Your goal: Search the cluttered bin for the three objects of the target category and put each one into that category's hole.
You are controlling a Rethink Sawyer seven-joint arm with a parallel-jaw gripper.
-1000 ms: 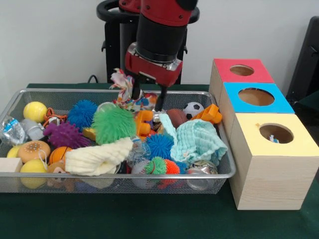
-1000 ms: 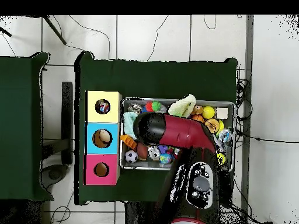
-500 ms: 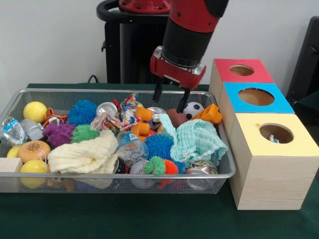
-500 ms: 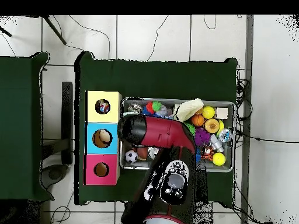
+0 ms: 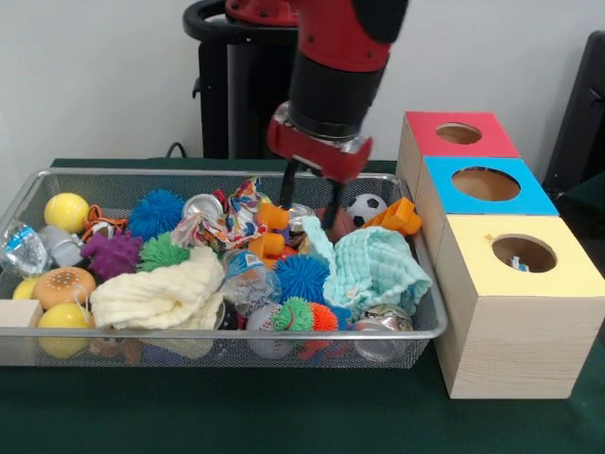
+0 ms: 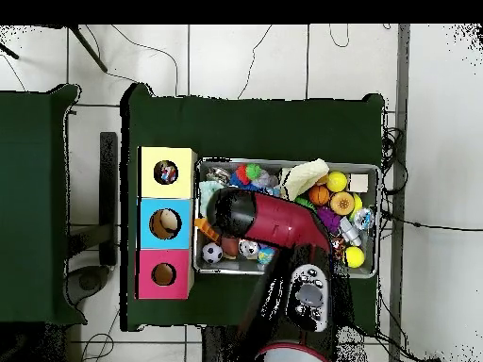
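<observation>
A small multicoloured object is seen inside the hole of the yellow-topped wooden box (image 5: 523, 253), and something pale is seen in the blue-topped wooden box (image 6: 164, 223) from overhead, so part of the sorting is judged done; the red-topped wooden box (image 5: 459, 133) appears empty; which category is the target cannot be told; the tool (image 5: 308, 196) is held open and empty, above the toys at the far side of the wire mesh bin (image 5: 422, 333) on the green-covered desk (image 5: 284, 416); a mint-green cloth (image 5: 374, 270) and a cream knitted cloth (image 5: 163, 296) cover items beneath, and the crowded spiky balls are judged to hamper any grasp.
</observation>
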